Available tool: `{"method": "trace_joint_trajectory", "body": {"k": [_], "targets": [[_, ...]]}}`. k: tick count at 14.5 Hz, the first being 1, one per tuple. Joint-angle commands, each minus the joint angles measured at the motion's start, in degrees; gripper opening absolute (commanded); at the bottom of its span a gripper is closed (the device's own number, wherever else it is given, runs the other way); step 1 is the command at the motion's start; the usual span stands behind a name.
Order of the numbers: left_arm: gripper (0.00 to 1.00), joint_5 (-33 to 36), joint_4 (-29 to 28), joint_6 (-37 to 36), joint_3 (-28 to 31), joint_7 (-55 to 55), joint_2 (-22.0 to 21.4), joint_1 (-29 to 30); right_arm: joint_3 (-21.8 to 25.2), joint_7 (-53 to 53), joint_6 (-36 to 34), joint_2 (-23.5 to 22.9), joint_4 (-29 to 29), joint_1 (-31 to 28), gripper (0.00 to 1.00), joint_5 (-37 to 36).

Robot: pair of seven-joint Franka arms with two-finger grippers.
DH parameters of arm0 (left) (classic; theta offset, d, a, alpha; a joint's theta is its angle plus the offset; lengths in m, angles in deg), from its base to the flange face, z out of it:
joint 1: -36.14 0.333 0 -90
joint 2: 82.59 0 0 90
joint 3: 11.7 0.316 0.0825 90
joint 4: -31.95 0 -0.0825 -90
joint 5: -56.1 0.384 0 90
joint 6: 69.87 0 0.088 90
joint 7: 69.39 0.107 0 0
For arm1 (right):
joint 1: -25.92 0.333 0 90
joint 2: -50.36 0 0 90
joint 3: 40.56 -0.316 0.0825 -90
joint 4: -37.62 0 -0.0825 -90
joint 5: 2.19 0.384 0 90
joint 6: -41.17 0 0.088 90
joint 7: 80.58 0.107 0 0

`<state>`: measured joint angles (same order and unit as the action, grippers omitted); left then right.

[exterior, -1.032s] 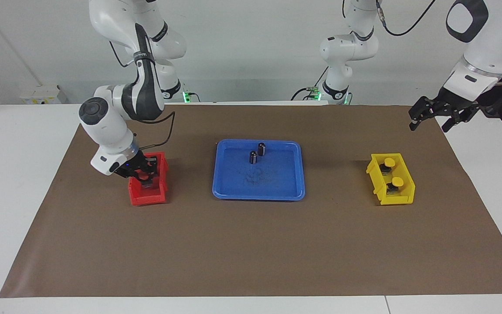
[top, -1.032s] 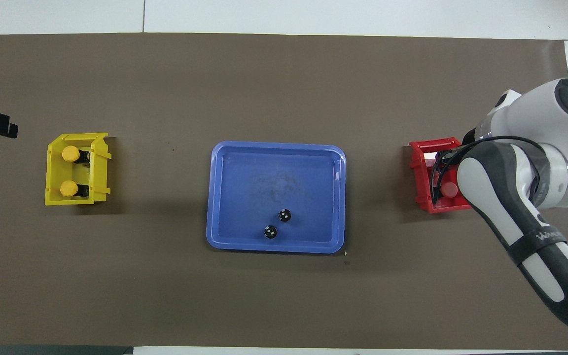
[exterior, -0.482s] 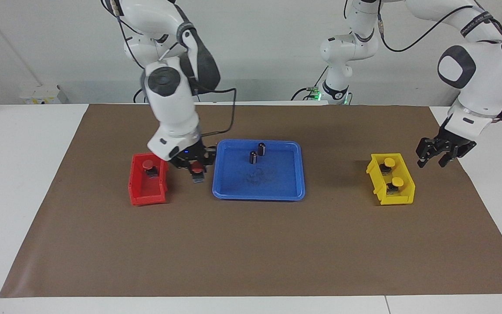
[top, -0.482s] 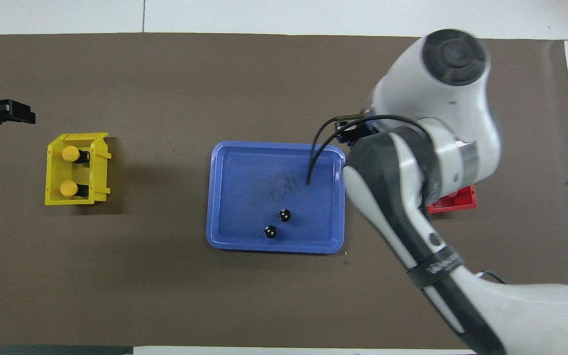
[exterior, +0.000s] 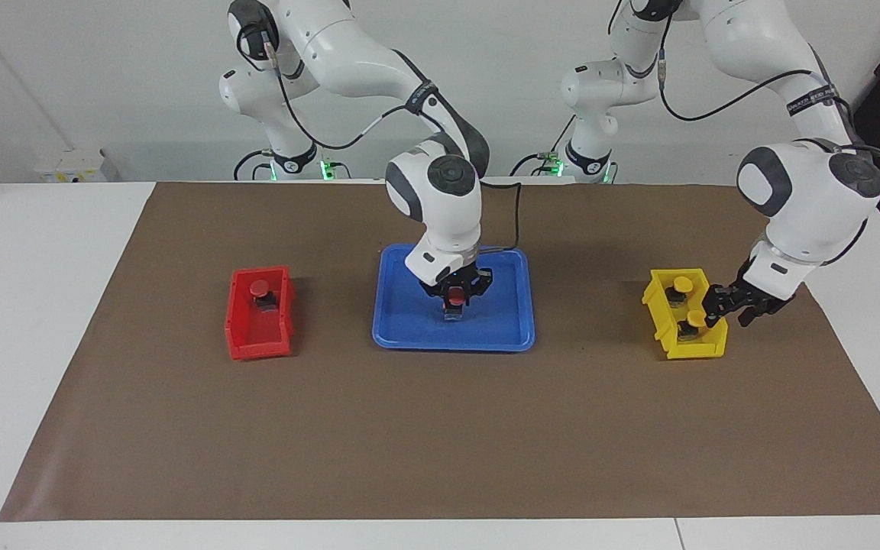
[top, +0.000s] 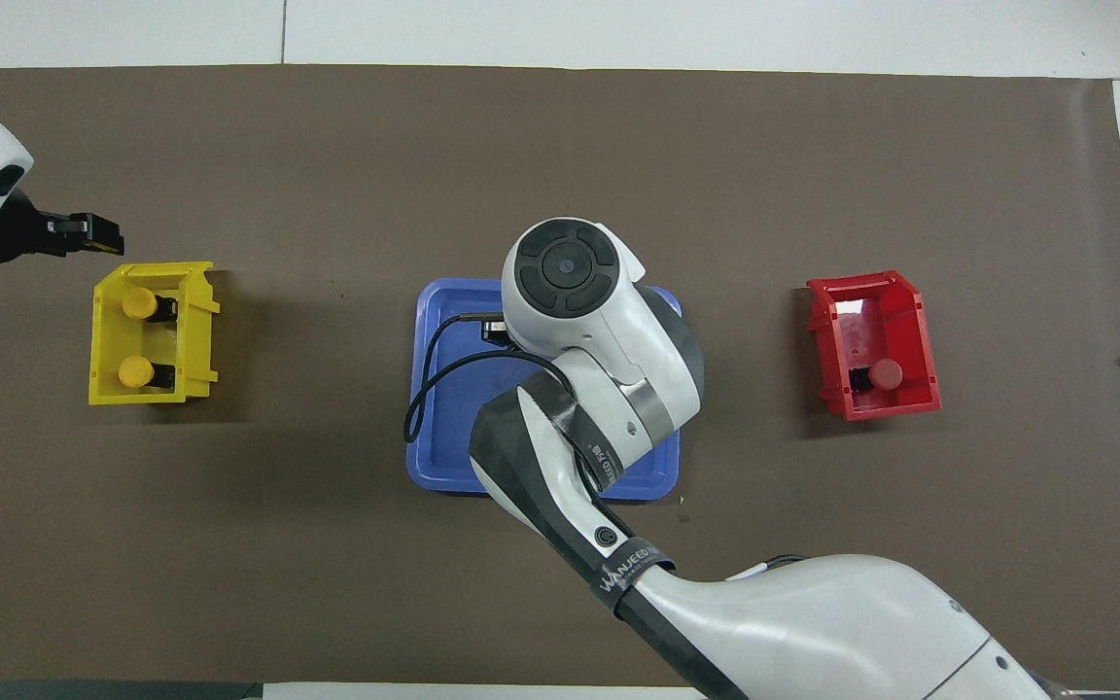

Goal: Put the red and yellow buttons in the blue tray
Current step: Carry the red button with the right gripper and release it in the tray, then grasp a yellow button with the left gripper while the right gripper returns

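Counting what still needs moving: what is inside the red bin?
One red button sits in the red bin, at the end nearer the robots. The rest of its floor shows bare; nothing covers it.

Probably a robotics lab, two white robot arms (exterior: 440,191) bolted at a white table (exterior: 43,252), brown paper mat (exterior: 440,428), plain walls, trailing cables

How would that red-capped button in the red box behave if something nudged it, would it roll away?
Probably not: the red button sits on a dark blocky base, so it likely slides or tips. It looks small and hard, likely light. The red bin walls would stop it.
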<state>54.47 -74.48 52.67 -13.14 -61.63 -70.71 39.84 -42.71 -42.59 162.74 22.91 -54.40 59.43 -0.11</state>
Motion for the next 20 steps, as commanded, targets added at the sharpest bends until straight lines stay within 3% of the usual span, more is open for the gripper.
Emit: {"method": "trace_joint_trajectory", "body": {"k": [1,2,4,6,8,10,12,15,16,18,20], "targets": [[0.68,-0.22,-4.65,3.74,0.03,-0.29,-1.68,-0.27,-0.21,0.25,1.74,0.91,-2.29,-0.72,0.25,-0.41],[0.68,-0.22,-5.53,4.37,0.12,-0.29,-1.68,-0.45,-0.21,0.25,1.74,0.91,-2.29,-0.72,0.33,-0.41],[0.68,-0.22,-7.11,6.30,0.12,-0.20,-1.59,-0.62,-0.13,0.25,1.04,1.00,-1.77,-0.89,0.74,-0.41],[0.68,-0.22,-8.00,7.10,0.12,-0.12,-1.42,-0.45,0.22,-0.01,-0.80,1.26,0.68,-1.68,0.90,-0.50],[0.63,-0.22,-8.96,8.41,0.12,-0.12,-1.42,-0.27,0.93,-2.89,-8.68,2.22,5.68,-4.22,0.90,-3.99],[0.59,-0.22,-10.10,9.29,0.12,-0.12,-1.59,0.08,0.75,-15.42,-13.97,7.13,4.66,-11.14,0.89,-4.28],[0.53,-0.22,-10.46,9.47,0.12,-0.20,-1.42,-0.01,0.58,-25.11,-14.44,14.76,-4.27,-18.87,0.89,-3.49],[0.53,-0.22,-11.25,9.30,0.12,-0.12,-1.68,0.08,0.66,-39.96,-11.02,25.23,-19.74,-27.50,0.88,-0.41],[0.43,-0.22,-11.25,9.21,0.12,-0.38,-1.68,-0.09,0.66,-44.18,-9.44,27.61,-24.14,-30.48,0.87,-0.24],[0.06,-0.22,-11.08,9.21,0.12,-0.38,-1.59,-0.27,0.66,-48.78,-5.14,29.47,-29.78,-34.19,0.83,1.42],[0.02,-0.31,-8.63,8.25,0.12,-0.56,-1.16,-0.27,0.75,-49.06,-1.01,30.44,-33.22,-34.47,0.80,1.87]]}}
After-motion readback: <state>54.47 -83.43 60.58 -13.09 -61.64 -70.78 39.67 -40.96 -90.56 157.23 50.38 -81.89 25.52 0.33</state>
